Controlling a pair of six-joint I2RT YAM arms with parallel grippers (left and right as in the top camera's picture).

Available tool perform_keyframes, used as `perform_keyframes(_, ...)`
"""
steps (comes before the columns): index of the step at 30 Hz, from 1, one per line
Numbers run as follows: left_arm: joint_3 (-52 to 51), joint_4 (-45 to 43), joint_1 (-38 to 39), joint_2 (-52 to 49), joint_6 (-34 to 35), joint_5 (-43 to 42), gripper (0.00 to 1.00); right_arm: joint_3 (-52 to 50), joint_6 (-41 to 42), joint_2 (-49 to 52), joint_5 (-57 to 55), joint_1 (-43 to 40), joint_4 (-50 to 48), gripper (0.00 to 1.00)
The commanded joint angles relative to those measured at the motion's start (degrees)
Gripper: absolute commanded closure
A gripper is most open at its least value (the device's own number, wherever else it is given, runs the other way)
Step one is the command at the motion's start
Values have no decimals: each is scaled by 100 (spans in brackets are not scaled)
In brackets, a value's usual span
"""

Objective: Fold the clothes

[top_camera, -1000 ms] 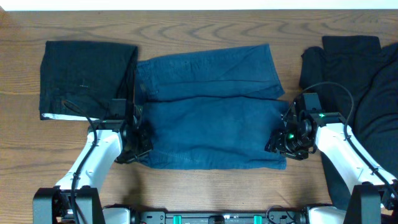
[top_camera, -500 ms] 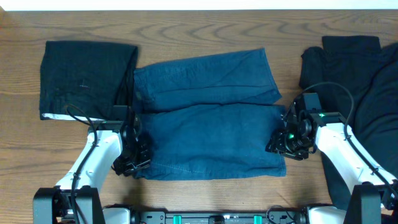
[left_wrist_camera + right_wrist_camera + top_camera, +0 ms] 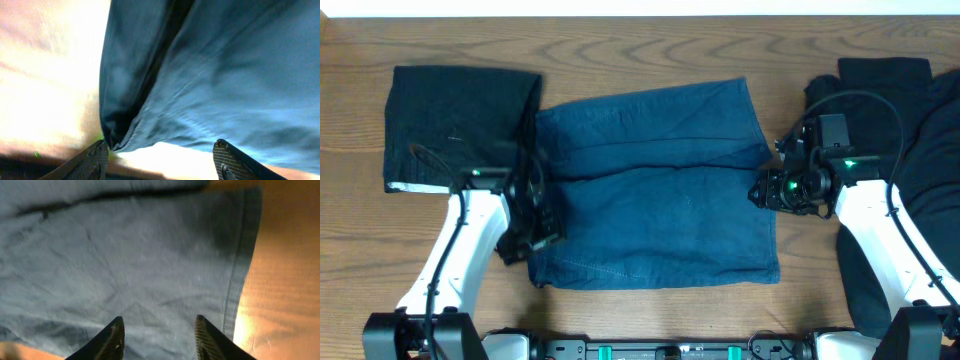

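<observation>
A wooden table (image 3: 650,40) (brown, strongly grained) meets a white strip (image 3: 640,7) along its far edge.

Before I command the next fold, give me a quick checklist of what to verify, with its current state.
1. Left claw open, holding nothing: ok.
2. Right claw open, holding nothing: ok.
3. Both claws at the blue garment's side edges: ok.
4. Blue garment lying flat on the table: ok.
5. Blue garment clear of the folded black garment: cannot tell; their edges meet at its far left corner.
6. Right claw apart from the black pile: ok.
</observation>
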State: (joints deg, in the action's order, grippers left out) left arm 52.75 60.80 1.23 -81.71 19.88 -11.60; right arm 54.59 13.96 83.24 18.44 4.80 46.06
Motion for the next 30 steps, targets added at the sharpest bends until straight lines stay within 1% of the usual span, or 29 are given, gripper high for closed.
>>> perform_keyframes(1, 437, -48, -17, -15, 17, 44, 32, 85, -247, 13, 0, 48, -278, 62)
perform_keyframes(2, 485, -197, -17, -15, 15, 46, 35, 85, -245, 13, 0, 48, -428, 66)
perform_keyframes(3, 490, -468, -17, -15, 15, 46, 40, 83, -247, 15, 0, 48, -570, 71)
perform_keyframes(4, 468, -745, -17, -20, 15, 46, 51, 79, -245, 24, 0, 48, -748, 74)
perform_keyframes(5, 435, -977, -15, -28, 17, 44, 66, 79, -245, 33, 0, 48, -863, 76)
perform_keyframes(6, 376, -1252, -11, -35, 17, 37, 75, 79, -245, 46, 0, 48, -984, 79)
perform_keyframes(8, 234, -1755, -2, -55, 17, 0, 85, 72, -245, 116, 0, 48, -1178, 84)
perform_keyframes(9, 179, -1915, 13, -76, 17, 2, 87, 70, -245, 164, 0, 50, -1237, 85)
perform_keyframes(13, 44, -2350, 120, -291, 17, 2, 87, 68, -247, 522, -42, 48, -1384, 87)
perform_keyframes(20, 7, -2754, 308, -1108, 13, 11, 87, 68, -291, 1596, -391, 48, -1963, 91)
perform_keyframes(26, 7, -2653, 308, -1773, 11, 74, 87, 68, -289, 2315, -684, 46, -1991, 92)
perform_keyframes(28, 7, -2483, 308, -1928, 13, 103, 87, 68, -286, 2433, -837, 15, -1864, 93)
perform_keyframes(30, 7, -2253, 308, -1996, 13, 321, 89, 70, -282, 2439, -916, -48, -1751, 93)
